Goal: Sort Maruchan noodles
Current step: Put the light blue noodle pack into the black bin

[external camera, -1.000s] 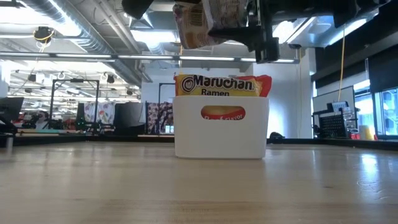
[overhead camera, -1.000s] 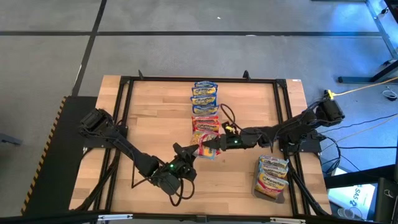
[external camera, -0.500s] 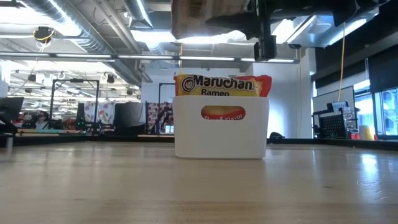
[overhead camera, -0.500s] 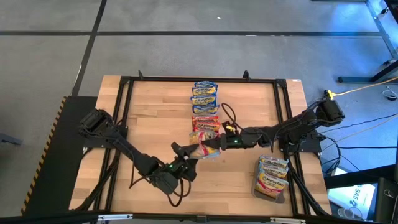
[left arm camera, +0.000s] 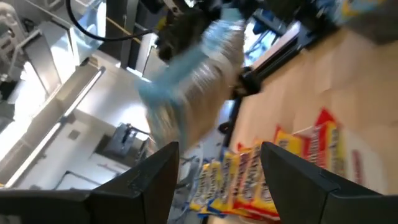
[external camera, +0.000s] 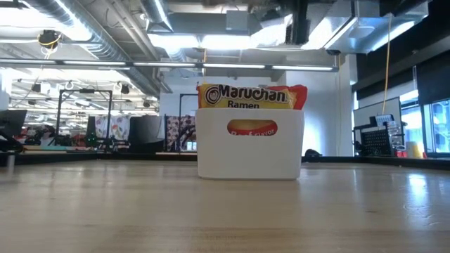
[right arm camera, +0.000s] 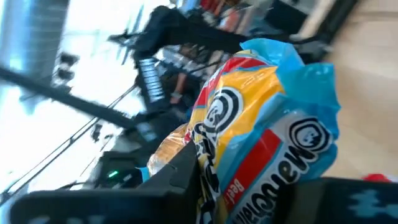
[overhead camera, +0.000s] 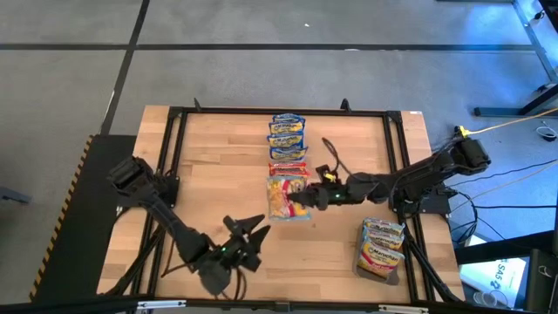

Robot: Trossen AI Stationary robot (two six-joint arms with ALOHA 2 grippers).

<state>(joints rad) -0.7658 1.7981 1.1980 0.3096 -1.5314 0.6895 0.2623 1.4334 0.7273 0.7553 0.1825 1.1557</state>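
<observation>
Right jaws [overhead camera: 295, 200]: closed on one Maruchan packet [overhead camera: 281, 197], held above the middle of the surface [overhead camera: 209, 157], just near of the far row.
Held packet: blue crinkly plastic with a yellow and red panel and white Maruchan lettering; in my right wrist view [right arm camera: 261, 143] it fills the picture, pinched at one edge and puffed out beyond my fingers.
Left jaws [overhead camera: 255, 234]: open, with nothing between the fingers, raised over the near-left part of the surface, well apart from the held packet.
Left wrist view: my two dark fingers [left arm camera: 149, 180] stand spread, and the blue packet [left arm camera: 193, 81] hangs beyond them in the other arm's grip.
Far row [overhead camera: 287, 139]: blue-yellow packets lie overlapping at the far middle of the surface, with a red-orange packet [overhead camera: 289, 169] at the row's near end.
Grey tray [overhead camera: 381, 262]: near the right edge of the surface, on the near side, holding several packets [overhead camera: 382, 237] stood on edge, red-orange and yellow.
Low view: a white tray [external camera: 249, 151] stands on the wood with a yellow and red Maruchan Ramen packet [external camera: 253, 96] rising above its rim.
</observation>
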